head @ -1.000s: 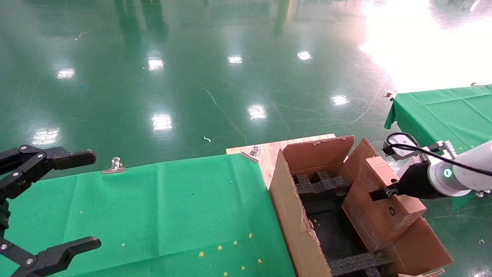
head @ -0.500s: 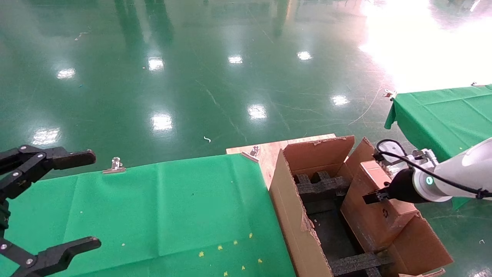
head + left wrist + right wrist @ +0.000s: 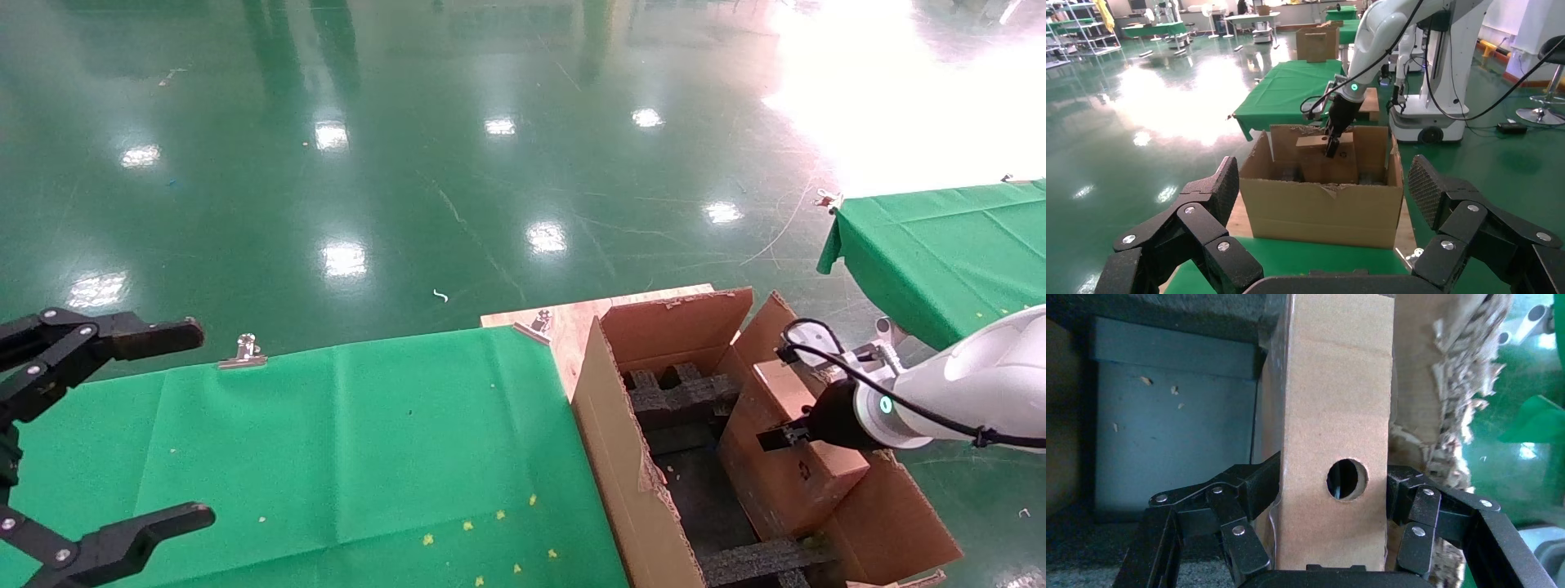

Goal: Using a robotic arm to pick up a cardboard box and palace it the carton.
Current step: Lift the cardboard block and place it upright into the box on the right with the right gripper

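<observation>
Lowered since a second ago, your cardboard box [image 3: 797, 445] now sits deeper in the carton [image 3: 621, 457], its lower part below the rim. Your right claw [image 3: 1333, 496] grips it by both broad faces, the round hole [image 3: 1347, 479] showing between the fingers. Ahead of the claw lies the carton's dark floor; black foam spacers [image 3: 682, 396] stand beyond. Placement looks nearly done. Your left claw [image 3: 106, 433] hangs open over the green counter [image 3: 343, 441], where it was before.
</observation>
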`<move>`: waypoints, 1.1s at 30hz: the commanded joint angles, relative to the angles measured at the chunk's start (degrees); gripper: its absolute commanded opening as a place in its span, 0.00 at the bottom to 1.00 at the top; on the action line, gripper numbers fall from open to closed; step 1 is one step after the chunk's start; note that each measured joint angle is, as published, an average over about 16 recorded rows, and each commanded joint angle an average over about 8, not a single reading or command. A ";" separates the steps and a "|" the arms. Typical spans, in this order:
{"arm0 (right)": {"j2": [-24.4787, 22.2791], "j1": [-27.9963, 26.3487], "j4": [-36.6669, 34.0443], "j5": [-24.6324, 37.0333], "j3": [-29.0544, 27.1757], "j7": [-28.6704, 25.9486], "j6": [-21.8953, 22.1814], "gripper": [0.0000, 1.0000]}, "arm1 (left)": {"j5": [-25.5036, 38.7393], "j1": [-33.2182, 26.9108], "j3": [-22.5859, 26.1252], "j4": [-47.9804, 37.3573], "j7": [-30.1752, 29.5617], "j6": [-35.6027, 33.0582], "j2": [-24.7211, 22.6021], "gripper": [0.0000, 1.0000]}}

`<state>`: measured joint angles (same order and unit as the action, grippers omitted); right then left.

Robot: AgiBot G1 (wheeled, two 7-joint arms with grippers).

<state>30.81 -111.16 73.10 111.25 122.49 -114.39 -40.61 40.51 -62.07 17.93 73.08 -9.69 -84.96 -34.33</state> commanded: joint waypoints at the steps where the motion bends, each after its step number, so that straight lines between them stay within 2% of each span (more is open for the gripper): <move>1: 0.28 0.70 -0.60 -0.26 0.09 -0.04 0.55 0.00 | 0.00 0.00 0.00 0.00 0.00 0.00 0.00 1.00; 24: 5.02 7.59 -9.85 -8.00 0.56 6.40 3.92 0.00 | -0.03 -0.01 0.05 0.00 0.02 0.02 0.02 1.00; 26: 5.30 7.92 -10.47 -8.63 0.51 7.22 4.10 0.09 | -0.04 -0.01 0.05 0.00 0.03 0.02 0.02 1.00; 32: 5.84 8.64 -11.62 -10.03 0.33 8.78 4.68 0.84 | -0.04 0.00 0.05 -0.01 0.03 0.04 0.03 1.00; 33: 5.89 8.71 -11.70 -10.16 0.31 8.90 4.74 0.94 | -0.04 0.00 0.05 -0.01 0.03 0.04 0.03 1.00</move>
<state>36.57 -102.62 61.66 101.41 122.85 -105.89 -36.01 40.48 -62.07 17.98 73.07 -9.66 -84.93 -34.30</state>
